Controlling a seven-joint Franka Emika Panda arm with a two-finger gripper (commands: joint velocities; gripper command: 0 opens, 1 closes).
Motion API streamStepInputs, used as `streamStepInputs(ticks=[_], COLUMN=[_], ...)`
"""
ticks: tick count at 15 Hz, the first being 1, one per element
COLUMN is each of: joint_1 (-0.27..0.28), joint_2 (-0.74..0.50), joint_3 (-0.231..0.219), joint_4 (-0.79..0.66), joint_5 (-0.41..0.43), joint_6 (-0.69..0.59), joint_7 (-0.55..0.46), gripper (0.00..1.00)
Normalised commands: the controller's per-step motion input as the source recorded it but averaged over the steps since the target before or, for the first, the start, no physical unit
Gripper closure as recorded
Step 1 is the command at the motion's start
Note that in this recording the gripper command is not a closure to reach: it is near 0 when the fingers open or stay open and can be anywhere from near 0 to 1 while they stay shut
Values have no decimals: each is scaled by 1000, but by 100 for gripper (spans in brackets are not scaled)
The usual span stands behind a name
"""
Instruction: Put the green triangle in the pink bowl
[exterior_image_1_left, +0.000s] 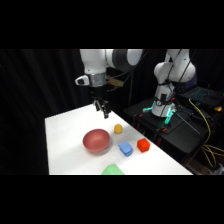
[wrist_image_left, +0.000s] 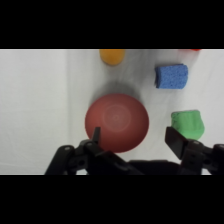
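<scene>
While the arm (exterior_image_1_left: 107, 60) reached in from the upper right of the side view, its middle cut off by the top of the picture, the white table (exterior_image_1_left: 65, 142) lay below it with five items resting on its surface. The arm's base (exterior_image_1_left: 167, 95) stood beside the table at the upper right, next to dark equipment with yellow cables.

The pink bowl (exterior_image_1_left: 96, 141) was the largest item on the table. It sat upright near the middle of the surface, and in the wrist view the pink bowl (wrist_image_left: 116, 122) appeared directly between the two fingers, with nothing inside it.

The gripper (exterior_image_1_left: 103, 108) hung above the table, up and behind the bowl in the side view and clear of it. In the wrist view the gripper (wrist_image_left: 132, 136) had its fingers spread wide, roughly as far apart as the bowl's width, and they held nothing.

The green triangle (exterior_image_1_left: 113, 170) lay at the near edge of the table, in front of the bowl and partly cut off by the lower border. In the wrist view the green triangle (wrist_image_left: 189, 124) rested just beside the bowl, apart from it, close to the tip of one finger.

The blue cube (exterior_image_1_left: 125, 148) lay beside the bowl, with the red cube (exterior_image_1_left: 143, 145) just beyond it. A small yellow-orange block (exterior_image_1_left: 118, 128), possibly rounded, sat behind the bowl
</scene>
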Motion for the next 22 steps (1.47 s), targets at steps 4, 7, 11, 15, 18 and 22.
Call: streamStepInputs(ticks=[4, 7, 11, 15, 18, 22], joint_1=[-8, 34, 93, 153, 171, 130], joint_2=[7, 42, 130, 273, 333, 262], joint_3=[17, 42, 80, 112, 108, 72], joint_4=[13, 25, 92, 251, 340, 300], joint_5=[-36, -77, -88, -113, -126, -129], joint_6=[1, 7, -5, -65, -132, -170], joint_7=[50, 107, 133, 133, 90, 18], gripper=[0, 0, 0, 0, 0, 0])
